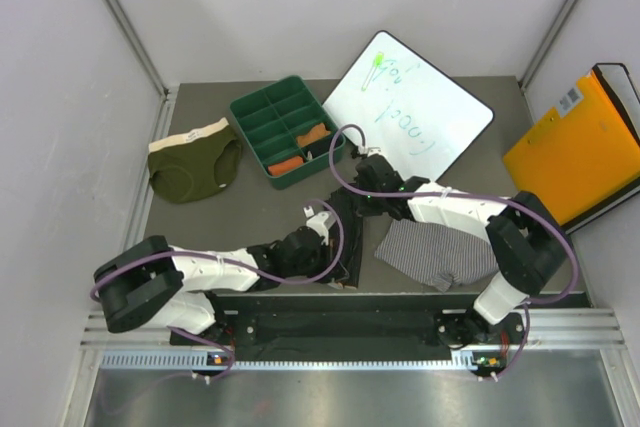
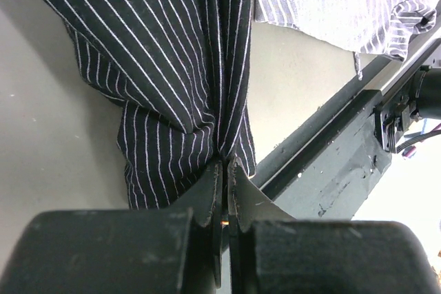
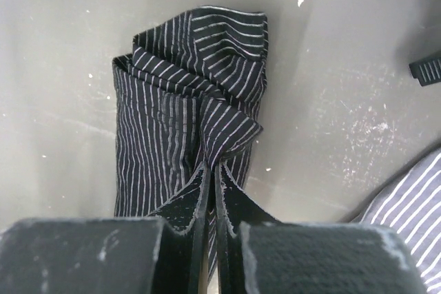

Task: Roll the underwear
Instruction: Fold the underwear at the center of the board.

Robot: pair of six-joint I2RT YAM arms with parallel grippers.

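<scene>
On the grey table (image 1: pixel 262 215), a green divided tray (image 1: pixel 262 117) sits at eleven o'clock, with two orange bundles (image 1: pixel 313 134) in its compartments. A whiteboard (image 1: pixel 410 112) lies at one o'clock and an orange folder (image 1: pixel 575 147) at three.

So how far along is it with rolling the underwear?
Two orange bundles already sit in the green tray, perhaps finished rolls. The left gripper and right gripper both pinch the black striped pair, folded narrow. The olive pair and grey striped pair lie unrolled, still to do.
</scene>
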